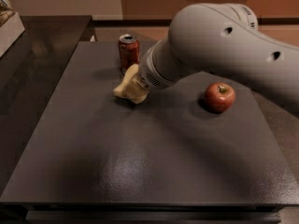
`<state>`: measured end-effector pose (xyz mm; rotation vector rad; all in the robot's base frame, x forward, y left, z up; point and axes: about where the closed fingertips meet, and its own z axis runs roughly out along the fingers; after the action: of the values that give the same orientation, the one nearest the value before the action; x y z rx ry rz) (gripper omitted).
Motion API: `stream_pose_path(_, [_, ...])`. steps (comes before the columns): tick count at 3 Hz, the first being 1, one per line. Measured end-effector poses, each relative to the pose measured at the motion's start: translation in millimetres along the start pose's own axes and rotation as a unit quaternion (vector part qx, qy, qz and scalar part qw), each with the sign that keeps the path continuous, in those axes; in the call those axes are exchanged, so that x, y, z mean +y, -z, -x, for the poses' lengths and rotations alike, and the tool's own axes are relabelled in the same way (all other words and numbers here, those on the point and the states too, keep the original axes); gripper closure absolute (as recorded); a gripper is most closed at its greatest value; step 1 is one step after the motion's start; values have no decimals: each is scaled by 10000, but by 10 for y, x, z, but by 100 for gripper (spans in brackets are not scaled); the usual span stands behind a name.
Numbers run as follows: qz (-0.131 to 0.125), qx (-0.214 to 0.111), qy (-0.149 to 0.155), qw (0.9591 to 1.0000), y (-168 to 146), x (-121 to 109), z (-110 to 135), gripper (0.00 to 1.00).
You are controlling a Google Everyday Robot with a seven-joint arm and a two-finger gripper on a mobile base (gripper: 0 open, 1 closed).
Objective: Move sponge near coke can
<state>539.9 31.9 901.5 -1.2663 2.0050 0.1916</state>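
Dark grey tabletop (140, 171) fills the view. Near its far edge stands the red coke can (129, 52), its label marks unreadable. Just in front lies the yellow sponge (121, 89), with the gripper (135, 90) at it under the white arm (224, 45); whether it clamps, I cannot tell. An apple (219, 97) sits toward the right edge.

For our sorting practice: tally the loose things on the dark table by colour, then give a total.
Red: 2 (can, apple)
Pale yellow: 1 (sponge, at the end effector, near the can)
Total: 3
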Motion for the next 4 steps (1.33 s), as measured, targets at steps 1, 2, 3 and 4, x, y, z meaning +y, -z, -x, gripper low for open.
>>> stream_pose_path(1, [-17,74,-67,9999,-142,-240,-82,82])
stream_pose_path(2, [-18,101,-127,9999,-264,-388,-112,59])
stream_pose_path(3, [-8,121,-163,9998,-345,-486,-142,36])
stream_pose_path(4, [56,140,-162,9998,-425,-542,-243,13])
